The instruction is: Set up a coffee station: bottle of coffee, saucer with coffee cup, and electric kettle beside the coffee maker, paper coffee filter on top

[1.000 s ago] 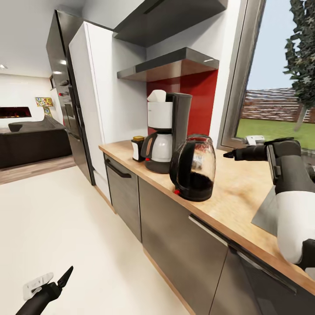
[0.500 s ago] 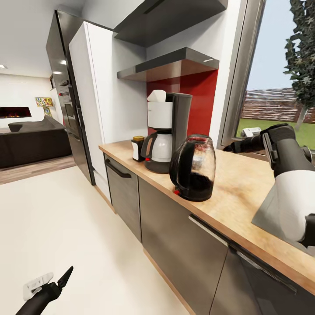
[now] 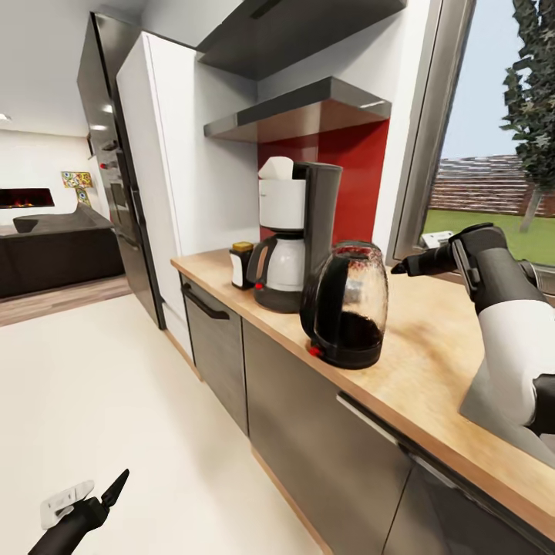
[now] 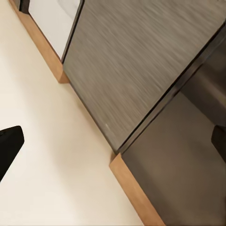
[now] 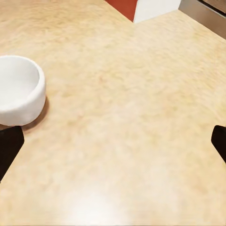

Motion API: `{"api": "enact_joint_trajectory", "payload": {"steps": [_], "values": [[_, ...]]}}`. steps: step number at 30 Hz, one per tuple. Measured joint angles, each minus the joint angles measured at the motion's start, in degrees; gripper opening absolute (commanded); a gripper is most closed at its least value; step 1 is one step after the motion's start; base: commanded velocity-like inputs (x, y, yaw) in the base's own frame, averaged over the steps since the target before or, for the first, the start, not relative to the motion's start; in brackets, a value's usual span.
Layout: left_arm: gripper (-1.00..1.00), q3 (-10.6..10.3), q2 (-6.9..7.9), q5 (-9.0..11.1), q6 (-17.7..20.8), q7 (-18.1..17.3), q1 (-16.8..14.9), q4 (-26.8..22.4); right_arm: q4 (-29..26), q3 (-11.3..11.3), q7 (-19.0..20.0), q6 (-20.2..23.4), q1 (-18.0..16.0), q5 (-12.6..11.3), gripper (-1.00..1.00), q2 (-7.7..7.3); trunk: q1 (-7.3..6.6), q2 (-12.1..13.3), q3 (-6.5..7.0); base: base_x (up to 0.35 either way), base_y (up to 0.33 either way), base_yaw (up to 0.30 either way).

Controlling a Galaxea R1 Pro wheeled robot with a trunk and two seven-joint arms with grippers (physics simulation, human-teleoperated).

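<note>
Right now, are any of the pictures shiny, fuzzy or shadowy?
Head view: bright daylight from the window, the kitchen countertop lit pale, small glints on the electric kettle, and straight edges leaning towards the sides. Left wrist view: the grey cabinet fronts look streaky and blurred. Right wrist view: the white coffee cup casts a soft shadow on the slightly fuzzy wood.

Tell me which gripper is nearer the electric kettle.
Right. The right gripper hangs over the kitchen countertop just beyond the electric kettle; the left gripper hangs low over the floor, far off.
</note>
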Motion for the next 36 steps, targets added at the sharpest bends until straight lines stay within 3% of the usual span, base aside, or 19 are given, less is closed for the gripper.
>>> {"api": "enact_joint_trajectory", "payload": {"steps": [22, 28, 36], "values": [[1.00, 0.00, 0.00, 0.01, 0.00, 0.00, 0.00, 0.00, -0.08, 0.17, 0.25, -0.09, 0.22, -0.42, 1.00, -0.04, 0.02, 0.00, 0.00, 0.041, -0.016, 0.000], [1.00, 0.00, 0.00, 0.04, 0.00, 0.00, 0.00, 0.00, -0.15, -0.18, 6.93, -0.18, 0.22, -0.54, 1.00, -0.18, 0.02, 0.00, 0.00, 0.000, 0.000, 0.000], [1.00, 0.00, 0.00, 0.03, 0.00, 0.00, 0.00, 0.00, -0.17, -0.29, 9.25, -0.27, 0.21, -0.45, 1.00, -0.24, 0.01, 0.00, 0.00, 0.024, 0.000, 0.000]]}}
